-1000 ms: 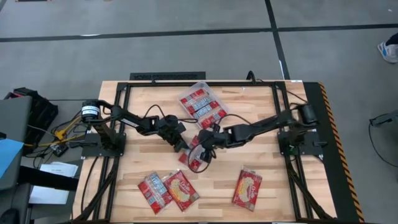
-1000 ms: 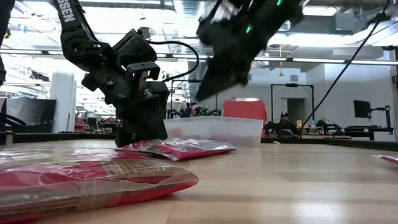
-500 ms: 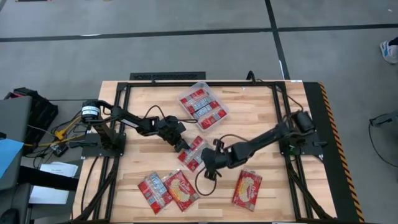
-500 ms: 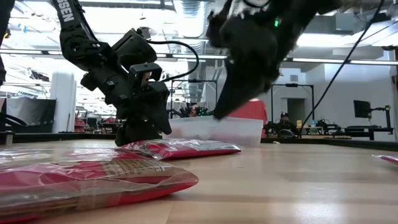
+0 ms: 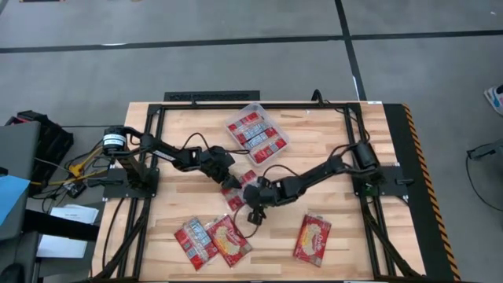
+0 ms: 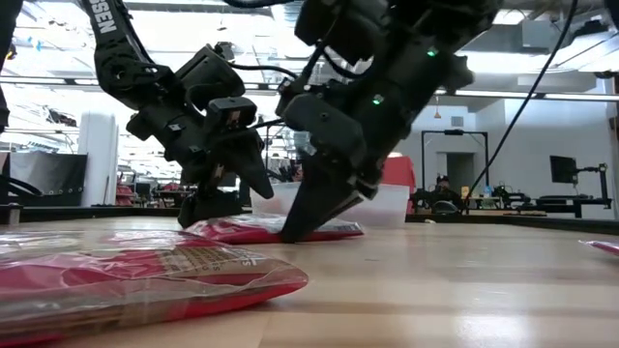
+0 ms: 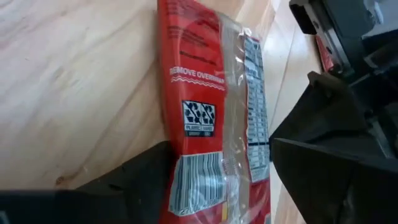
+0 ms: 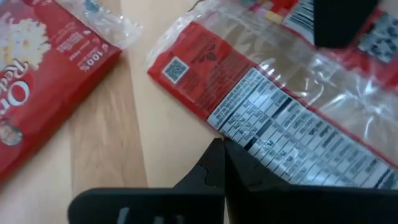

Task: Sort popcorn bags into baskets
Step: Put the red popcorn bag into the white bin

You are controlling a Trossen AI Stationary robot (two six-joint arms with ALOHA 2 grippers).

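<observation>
High view: at frame centre we see both claws on one popcorn bag [image 5: 238, 193] lying on the tabletop [image 5: 330, 149]. Left claw [image 5: 233, 183] spreads wide; right claw [image 5: 253, 213] is pinched closed, empty. Basket [image 5: 256, 134] sits above centre.

High view: the centre popcorn bag [image 5: 240, 191] is mostly hidden under the left gripper [image 5: 230, 182] and right gripper [image 5: 253, 206]; finger gaps too small to read there. Bags inside the basket [image 5: 257, 134] overlap, count unclear. Low view: the right gripper's tips [image 6: 302, 224] cover the near end of that bag; the basket's middle is hidden behind it. Right wrist view: the bag runs off the frame beyond the fingertips [image 8: 216, 163]; a dark blurred shape [image 8: 344, 22] covers its far part.
</observation>
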